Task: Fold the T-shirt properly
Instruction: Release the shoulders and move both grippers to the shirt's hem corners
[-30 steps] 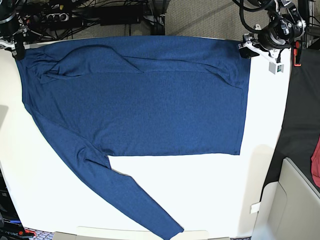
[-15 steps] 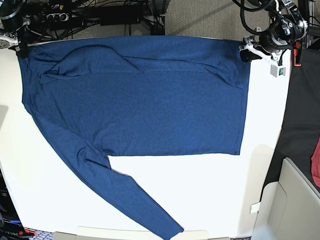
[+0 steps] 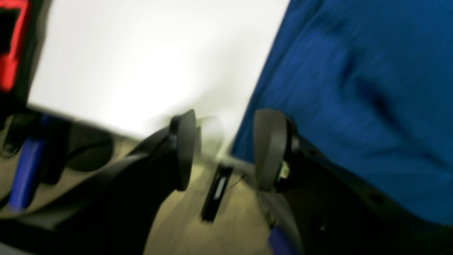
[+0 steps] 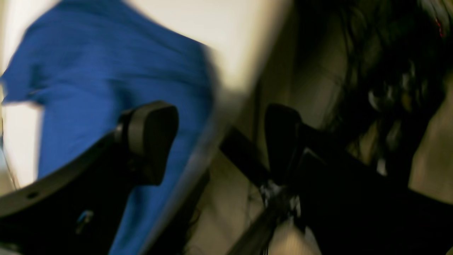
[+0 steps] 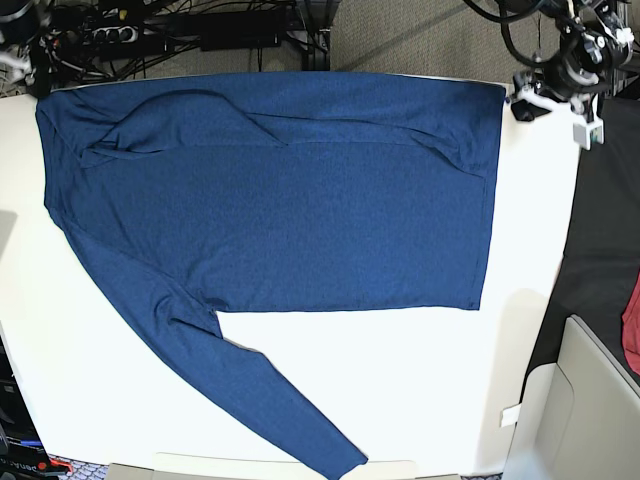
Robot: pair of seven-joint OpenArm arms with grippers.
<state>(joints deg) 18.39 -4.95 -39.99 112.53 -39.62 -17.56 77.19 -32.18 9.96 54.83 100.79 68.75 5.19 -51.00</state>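
The dark-blue T-shirt [image 5: 280,200] lies flat on the white table [image 5: 420,380]. One long sleeve is folded across its top, and the other runs down to the front edge [image 5: 300,430]. My left gripper [image 5: 522,103] hovers just off the shirt's top right corner. In the left wrist view it [image 3: 226,152] is open and empty, with the shirt [image 3: 354,88] beside one finger. My right gripper [image 5: 25,68] is off the top left corner. The blurred right wrist view shows it [image 4: 217,141] wide open and empty above the table's edge, the shirt [image 4: 106,71] to its left.
Cables and a power strip [image 5: 200,35] run behind the table's far edge. A beige bin [image 5: 590,400] stands at the right front, with a red cloth [image 5: 632,320] above it. A dark surface [image 5: 600,230] borders the table's right side.
Both grippers have let go of the shirt's top corners and drawn outward and back. The right gripper has gone from shut to wide open. The shirt's top edge has settled flat.
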